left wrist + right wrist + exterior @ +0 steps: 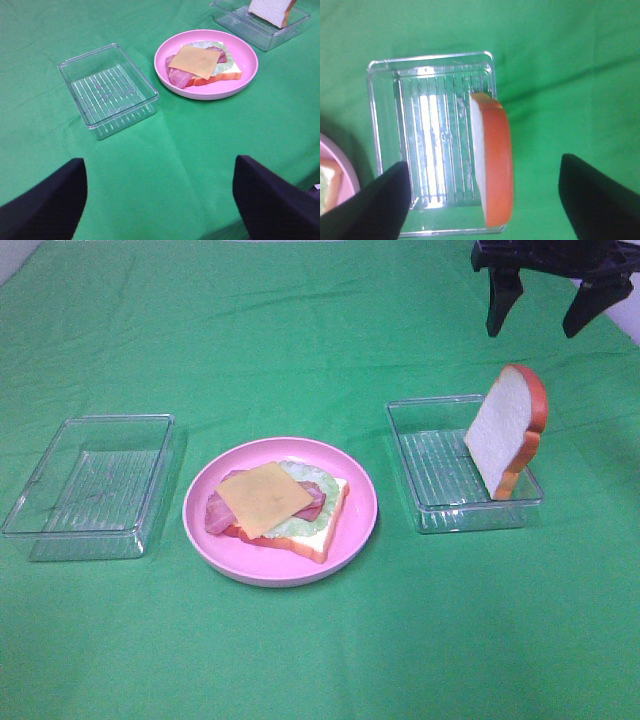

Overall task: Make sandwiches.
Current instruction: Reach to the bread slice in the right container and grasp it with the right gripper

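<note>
Your right hand (545, 312) hangs above the bread slice (507, 430), fingers spread wide and pointing down, gripping nothing. The slice stands on edge in the clear tray (430, 475) directly beneath it. Your left hand (160, 200), also wide and bare, hovers over the green surface (165, 150), the open-faced sandwich (202, 65) on its pink plate (165, 55) ahead.

matte black, blunt tapered fingers (503, 302) on both arms

Bright, even light; soft shadows; glare on the clear tray (432, 145).
</note>
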